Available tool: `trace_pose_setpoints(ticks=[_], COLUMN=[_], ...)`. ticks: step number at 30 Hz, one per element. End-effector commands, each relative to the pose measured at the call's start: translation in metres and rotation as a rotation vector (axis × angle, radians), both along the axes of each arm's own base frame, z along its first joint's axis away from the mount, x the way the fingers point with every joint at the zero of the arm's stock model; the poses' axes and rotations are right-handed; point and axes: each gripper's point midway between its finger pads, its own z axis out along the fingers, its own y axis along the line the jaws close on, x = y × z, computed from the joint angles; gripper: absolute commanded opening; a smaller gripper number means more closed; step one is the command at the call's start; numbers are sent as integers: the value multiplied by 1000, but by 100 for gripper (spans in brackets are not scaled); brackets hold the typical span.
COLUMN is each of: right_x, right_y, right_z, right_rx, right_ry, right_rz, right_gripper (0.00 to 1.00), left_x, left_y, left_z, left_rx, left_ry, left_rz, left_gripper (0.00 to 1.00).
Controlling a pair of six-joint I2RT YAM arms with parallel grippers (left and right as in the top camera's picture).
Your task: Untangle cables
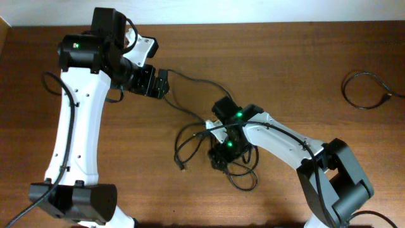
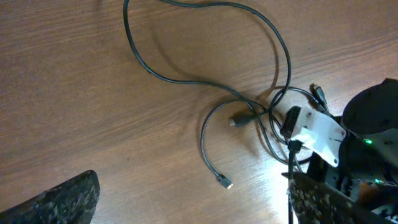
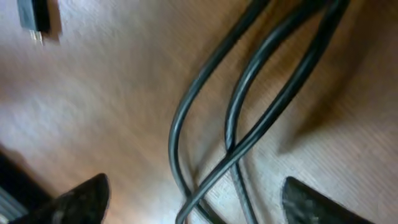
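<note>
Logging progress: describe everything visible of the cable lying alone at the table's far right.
The lone cable is a thin black cord, curled into one loop lying flat on the wooden table near its right edge. A small plug shows at the loop's right side. It sits well apart from the central tangle; only the table touches it.

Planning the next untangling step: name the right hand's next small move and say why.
Probably close the right hand on the cables: its fingers stand open, low over the table, with several black strands crossing between them, so a grasp looks ready.
</note>
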Motion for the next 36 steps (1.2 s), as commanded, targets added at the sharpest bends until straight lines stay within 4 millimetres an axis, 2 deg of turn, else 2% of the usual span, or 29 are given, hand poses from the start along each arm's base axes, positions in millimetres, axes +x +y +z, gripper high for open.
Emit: trace_pose_setpoints(ticks=[1,3,6,10,11,12,13,15,17,19,21,22,23,24,25,27,29,31,36], right_x=[4,8,9,-8,-12,-14,-14,-11,9,35,62,76,83,91,99,109,116,119,130], right_y=[2,-1,-6,-18,-22,-23,-23,-24,-33,-45,-53,-54,-56,-56,-53,-49,-52,-51,-50], right_z=[1,-1,-12,-34,-38,-42,-41,-37,-14,21,72,107,127,157,196,241,267,281,294], right_rx=[3,-19,-51,-77,-83,-84,-83,-88,-119,-144,-112,-80,-63,-35,8,70,81,105,123], right_ry=[-24,-44,-52,-16,-9,-7,-8,-2,-34,-84,-140,-192,-222,-269,-341,-446,-524,-555,-613], right_rz=[-3,-4,-5,-4,-3,-4,-5,-11,-48,-101,-162,-191,-205,-217,-225,-234,-249,-266,-293], right_gripper=[75,68,67,57,47,19,4,4,4,4,4,4,4,4,4,4,4,4,4], left_x=[1,1,1,1,1,1,1,1,1,1,1,1,1,1,1,1,1,1,1], left_y=[-2,-2,-2,-2,-2,-2,-2,-2,-2,-2,-2,-2,-2,-2,-2,-2,-2,-2,-2], left_z=[-1,-1,-1,-1,-1,-1,-1,-1,-1,-1,-1,-1,-1,-1,-1,-1,-1,-1,-1], left_rx=[-11,-11,-11,-11,-11,-11,-11,-11,-11,-11,-11,-11,-11,-11,-11,-11,-11,-11,-11], left_ry=[3,3,3,3,3,3,3,3,3,3,3,3,3,3,3,3,3,3,3], left_rz=[-10,-10,-10,-10,-10,-10,-10,-10,-10,-10,-10,-10,-10,-10,-10,-10,-10,-10,-10], left_gripper=[99,99,99,99,99,99,99,99,99,99,99,99,99,99,99,99,99,99,99])
